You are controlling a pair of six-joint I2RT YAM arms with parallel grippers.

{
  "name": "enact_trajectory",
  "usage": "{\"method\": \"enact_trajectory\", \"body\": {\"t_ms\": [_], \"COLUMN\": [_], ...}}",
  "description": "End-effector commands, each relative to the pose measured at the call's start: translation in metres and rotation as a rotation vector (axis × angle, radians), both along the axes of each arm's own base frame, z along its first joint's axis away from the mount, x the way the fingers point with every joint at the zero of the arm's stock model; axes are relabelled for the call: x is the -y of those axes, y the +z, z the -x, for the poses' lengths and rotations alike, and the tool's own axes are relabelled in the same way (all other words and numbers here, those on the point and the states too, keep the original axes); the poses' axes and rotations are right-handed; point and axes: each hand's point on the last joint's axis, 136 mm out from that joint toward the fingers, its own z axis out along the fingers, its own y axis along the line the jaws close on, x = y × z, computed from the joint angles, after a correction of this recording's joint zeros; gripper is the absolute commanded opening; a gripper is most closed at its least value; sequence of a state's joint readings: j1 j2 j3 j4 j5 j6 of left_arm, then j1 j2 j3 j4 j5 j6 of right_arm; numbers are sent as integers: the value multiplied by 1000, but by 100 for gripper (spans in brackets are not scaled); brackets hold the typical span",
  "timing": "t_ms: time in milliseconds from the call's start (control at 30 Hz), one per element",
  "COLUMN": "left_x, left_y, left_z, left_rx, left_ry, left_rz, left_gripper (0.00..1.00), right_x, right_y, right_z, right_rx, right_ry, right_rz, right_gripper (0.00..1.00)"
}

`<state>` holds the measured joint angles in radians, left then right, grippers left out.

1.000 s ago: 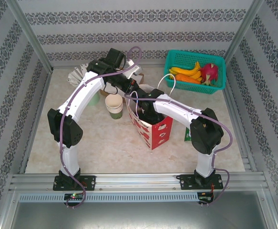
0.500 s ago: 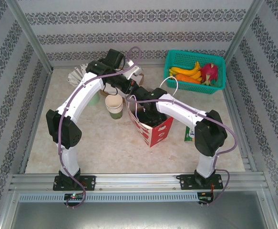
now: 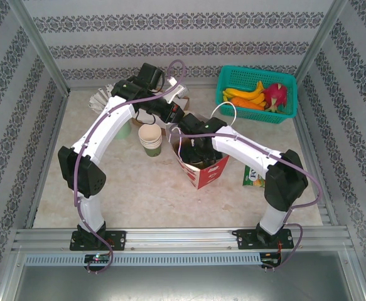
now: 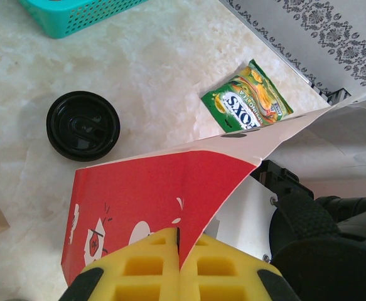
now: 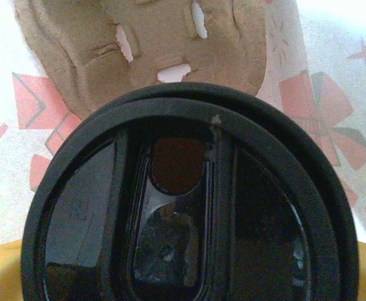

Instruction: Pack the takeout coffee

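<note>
Where the left end effector (image 4: pixel 178 241) clamps together on the rim of the red-and-white paper bag (image 4: pixel 151 188), the right end effector (image 3: pixel 197 149) reaches inside; whether it grips I cannot tell. Beneath it sits the round black-lidded takeout coffee cup (image 5: pixel 189 207), with the brown moulded-cardboard carrier (image 5: pixel 151 44) at twelve o'clock.

The left arm (image 3: pixel 107 128) and the right arm (image 3: pixel 245 149) share glossy white link shells joined by bulky black joint housings (image 3: pixel 81 177). Thin purple cables (image 3: pixel 78 204) trail along each. Both stand on black base plates (image 3: pixel 98 238). The left gripper (image 4: pixel 178 241) has yellow, grid-moulded fingers (image 4: pixel 139 271).
</note>
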<state>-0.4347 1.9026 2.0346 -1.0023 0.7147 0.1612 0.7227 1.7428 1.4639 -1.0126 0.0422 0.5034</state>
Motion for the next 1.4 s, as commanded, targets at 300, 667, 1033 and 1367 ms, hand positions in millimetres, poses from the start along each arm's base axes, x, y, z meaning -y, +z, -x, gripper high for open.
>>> {"method": "enact_trajectory", "body": {"t_ms": [300,667,1033,1367], "left_x": [-7,-8,-8,-7], "left_y": [-9,-11,-11,-8], "left_z": [0,0,-1,-2], "left_rx": [4,-2,0,9], "left_ry": [10,13,12,14], "left_rz": [-46,-54,-56,-46], "left_gripper": [0,0,0,0], "right_x": [-1,-7,-4,1], "right_y": [39,64,73,84], "right_z": [-12,-15,-11,-10], "right_rx": [144,249,246,271], "right_ry": [-22,11,4,3], "right_rz": [-71,-114,-115,-112], "right_gripper": [98,98,98,98]}}
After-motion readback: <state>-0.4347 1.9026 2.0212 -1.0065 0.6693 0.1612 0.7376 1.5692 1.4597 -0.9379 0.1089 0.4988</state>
